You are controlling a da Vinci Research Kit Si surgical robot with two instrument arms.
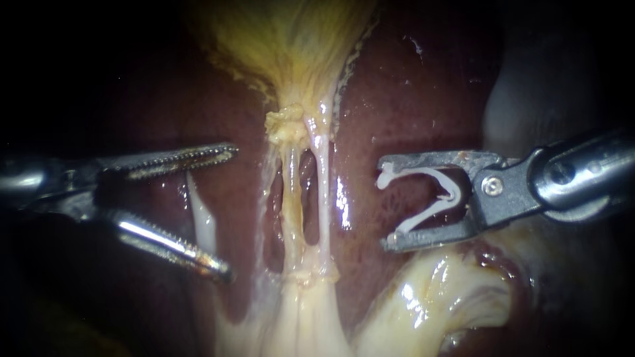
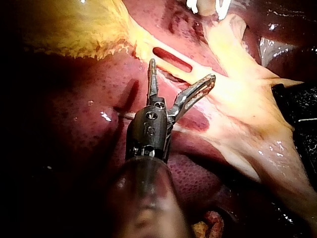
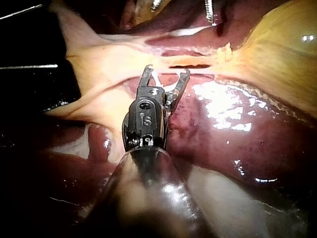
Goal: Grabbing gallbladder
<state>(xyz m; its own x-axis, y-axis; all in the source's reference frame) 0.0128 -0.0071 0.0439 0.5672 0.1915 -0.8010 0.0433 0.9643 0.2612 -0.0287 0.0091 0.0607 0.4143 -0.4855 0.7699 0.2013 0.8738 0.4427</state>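
Note:
The yellow gallbladder narrows to a knot, from which two pale tubes, a left tube and a right tube, run down side by side. My left instrument has its toothed jaws open wide left of the tubes, touching nothing, well below the gallbladder. My right instrument stands right of the tubes, its jaws spread around an open white clip seated between them. No tissue lies inside that clip.
Dark red liver lies behind and on both sides of the tubes. Pale glistening tissue folds below the right instrument. A thin whitish strand sits between the left instrument's jaws and the tubes.

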